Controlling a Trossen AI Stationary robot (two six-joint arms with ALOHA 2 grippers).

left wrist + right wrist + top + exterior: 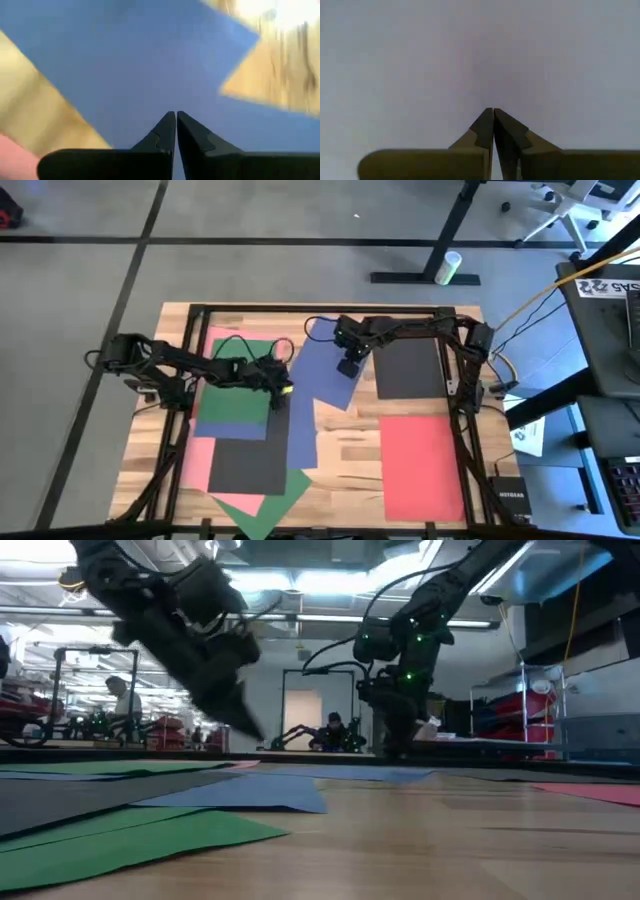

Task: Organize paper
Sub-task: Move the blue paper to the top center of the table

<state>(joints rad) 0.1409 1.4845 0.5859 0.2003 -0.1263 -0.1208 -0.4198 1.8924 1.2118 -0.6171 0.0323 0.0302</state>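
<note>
Sheets of paper lie flat across the wooden table (350,445). A green sheet (240,365) tops a stack of blue and pink sheets at the left. A black sheet (248,465) and another green one (262,505) lie nearer. Two blue sheets sit mid-table: a tilted far one (322,350) and a near one (302,435). My left gripper (281,392) is shut and hovers just above the near blue sheet (130,65); in the low view its tip (255,732) is clear of the table. My right gripper (348,368) is shut, pointing down at the far blue sheet (480,55). My right gripper comes down from above with shut fingertips (487,117) on the far blue sheet, toward its right edge (352,380). The sheet fills the right wrist view and lies flat on the table. The fingers hide the point of touch, so I cannot be sure that they rest on it.
A black sheet (410,368) lies at the far right and a red sheet (422,465) in front of it. Bare wood shows between the blue and red sheets (350,450). A dark frame (455,410) runs around the table. People stand in the room behind (125,700).
</note>
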